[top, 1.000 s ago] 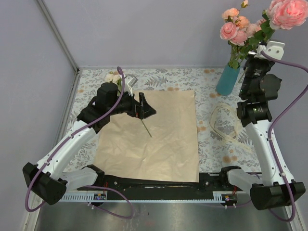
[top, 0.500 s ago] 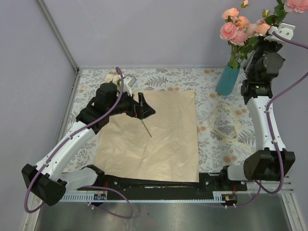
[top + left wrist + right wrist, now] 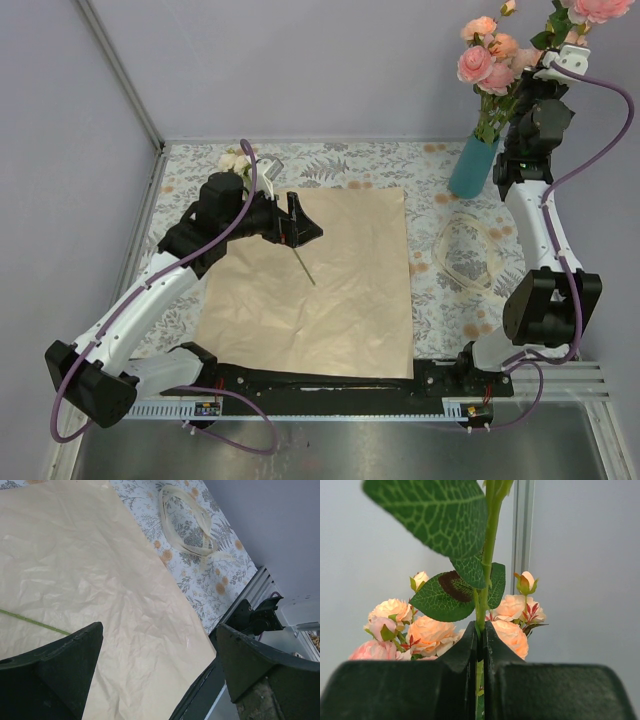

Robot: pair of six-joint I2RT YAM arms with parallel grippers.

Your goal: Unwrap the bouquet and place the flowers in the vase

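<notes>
1. A floral tablecloth (image 3: 350,165) covers the table
2. A creased kraft paper sheet (image 3: 330,300) lies flat in the middle
3. A teal vase (image 3: 471,168) stands upright at the far right, off the sheet
4. A looped cream ribbon (image 3: 465,255) lies right of the sheet
5. One cream flower (image 3: 236,160) lies far left, its stem reaching onto the sheet

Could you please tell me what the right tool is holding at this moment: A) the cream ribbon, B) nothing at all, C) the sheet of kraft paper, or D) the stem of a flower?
D: in the right wrist view the right tool is shut on a green flower stem that rises between its fingers, with leaves above.
</notes>
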